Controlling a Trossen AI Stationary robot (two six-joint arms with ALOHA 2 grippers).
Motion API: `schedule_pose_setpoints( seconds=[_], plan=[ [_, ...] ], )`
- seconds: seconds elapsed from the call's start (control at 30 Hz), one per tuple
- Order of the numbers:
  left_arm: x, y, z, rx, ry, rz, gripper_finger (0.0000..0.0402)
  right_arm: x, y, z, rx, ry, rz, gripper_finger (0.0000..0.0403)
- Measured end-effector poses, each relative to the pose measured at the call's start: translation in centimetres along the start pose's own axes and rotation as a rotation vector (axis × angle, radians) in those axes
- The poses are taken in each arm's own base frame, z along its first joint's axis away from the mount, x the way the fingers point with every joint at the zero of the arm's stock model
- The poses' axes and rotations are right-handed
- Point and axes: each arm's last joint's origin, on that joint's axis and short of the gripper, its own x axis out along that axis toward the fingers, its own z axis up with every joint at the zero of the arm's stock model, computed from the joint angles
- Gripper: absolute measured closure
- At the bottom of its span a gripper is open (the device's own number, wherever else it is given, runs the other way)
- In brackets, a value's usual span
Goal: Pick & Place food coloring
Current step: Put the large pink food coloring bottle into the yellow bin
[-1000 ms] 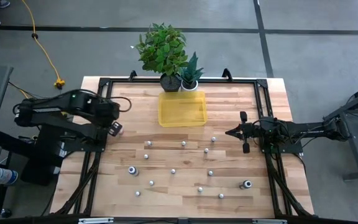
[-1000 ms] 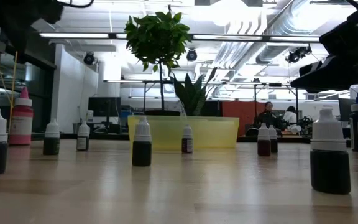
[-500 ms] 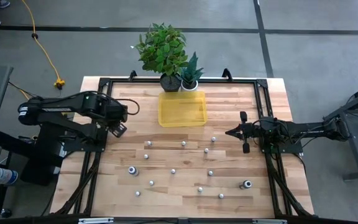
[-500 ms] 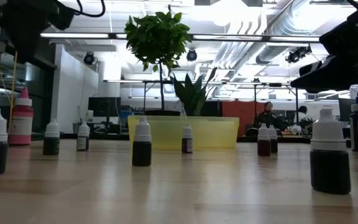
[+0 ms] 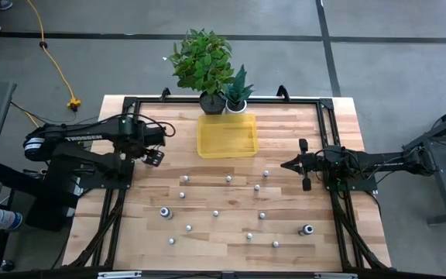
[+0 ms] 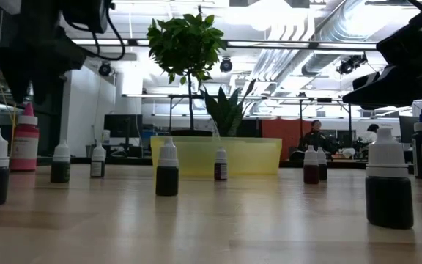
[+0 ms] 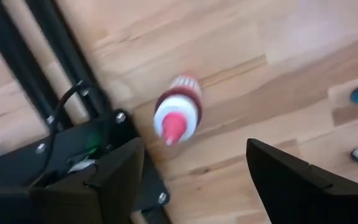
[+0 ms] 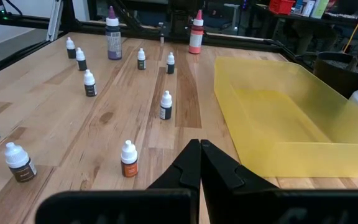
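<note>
Although the yellow tray (image 5: 227, 137) sits ready near the far edge, we see nothing in it, so we judge the task barely begun. Our left gripper (image 7: 194, 171) hangs above the left edge with fingers spread wide and empty; directly below it a red bottle (image 7: 178, 116) stands on the table (image 5: 285, 232). Our right gripper (image 8: 200, 163) waits at the right edge, fingers pressed together, holding nothing. The small bottles (image 5: 215, 212) stand scattered across the middle and near half. We reckon every bottle remains to be moved.
</note>
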Motion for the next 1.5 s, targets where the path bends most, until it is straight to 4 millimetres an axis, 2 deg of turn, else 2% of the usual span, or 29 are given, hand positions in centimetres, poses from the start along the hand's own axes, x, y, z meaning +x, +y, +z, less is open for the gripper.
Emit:
schedule_pose_setpoints(
  seconds=[0.2, 0.3, 0.67, 0.97, 1.13, 1.5],
  plan=[
    [1.9, 0.2, 0.5, -0.026, 0.007, 0.095, 0.0124, 0.0, 0.0, 0.0, 0.000, 0.000, 0.000, 0.0402],
    [2.6, 0.1, 0.8, -0.031, 0.016, 0.080, 0.0124, 0.0, 0.0, 0.0, 0.000, 0.000, 0.000, 0.0402],
    [2.7, -0.1, 0.9, -0.027, 0.032, 0.054, 0.0131, 0.0, 0.0, 0.0, 0.000, 0.000, 0.000, 0.0402],
    [2.7, 0.1, 1.0, -0.019, 0.016, 0.083, 0.0200, 0.0, 0.0, 0.0, 0.000, 0.000, 0.000, 0.0402],
    [2.7, 0.3, 1.1, -0.021, 0.008, 0.094, 0.0223, 0.0, 0.0, 0.0, 0.000, 0.000, 0.000, 0.0402],
    [2.7, 0.2, 1.1, -0.018, 0.028, 0.076, 0.0228, 0.0, 0.0, 0.0, 0.000, 0.000, 0.000, 0.0402]
  ],
)
